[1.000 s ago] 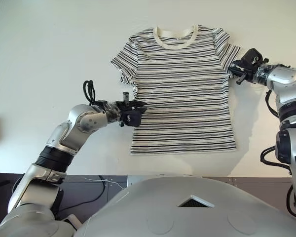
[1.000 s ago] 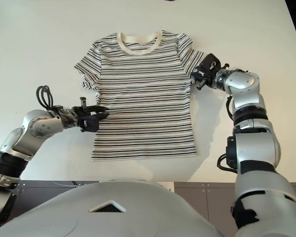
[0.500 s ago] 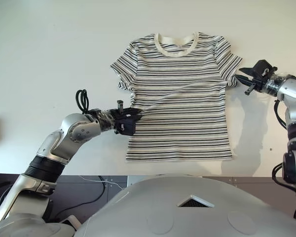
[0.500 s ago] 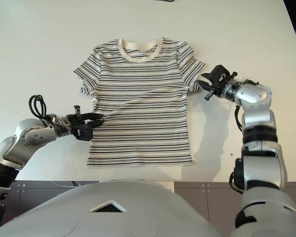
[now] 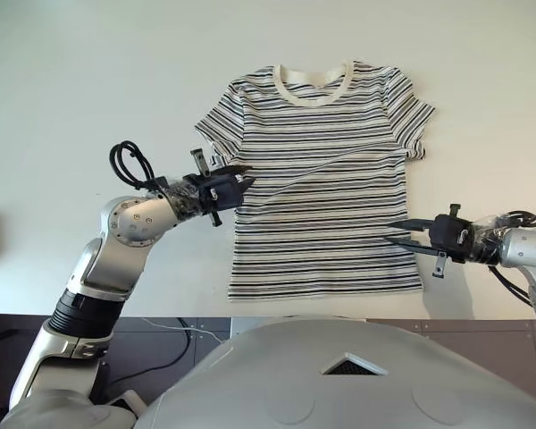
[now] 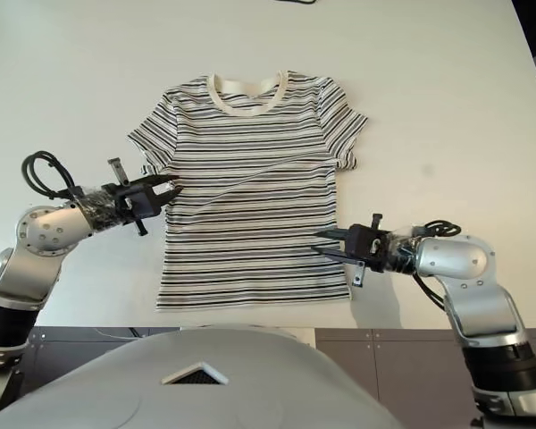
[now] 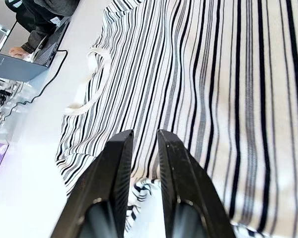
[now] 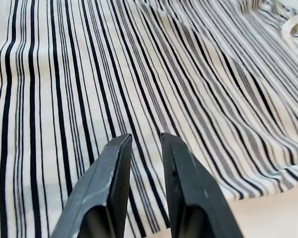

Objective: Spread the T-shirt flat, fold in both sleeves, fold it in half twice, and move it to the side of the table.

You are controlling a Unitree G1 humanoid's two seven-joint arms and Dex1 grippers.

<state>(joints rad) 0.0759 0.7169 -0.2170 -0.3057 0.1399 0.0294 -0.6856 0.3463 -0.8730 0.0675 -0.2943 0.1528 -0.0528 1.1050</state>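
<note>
Jaws parted at T-shirt (image 5: 322,179) sides, white table (image 5: 89,89).

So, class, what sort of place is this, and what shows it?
Probably a robotics lab: a white table, a T-shirt spread out on it, and a robot's left hand and right hand at the shirt's sides.

T-shirt (image 8: 139,74) cut off at edges, collar (image 8: 294,25) blurred

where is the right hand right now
In the head views the right hand is on the robot's right, near the front edge of the table. Its fingertips point inward over the lower right side of the T-shirt, just above the hem corner.
</note>
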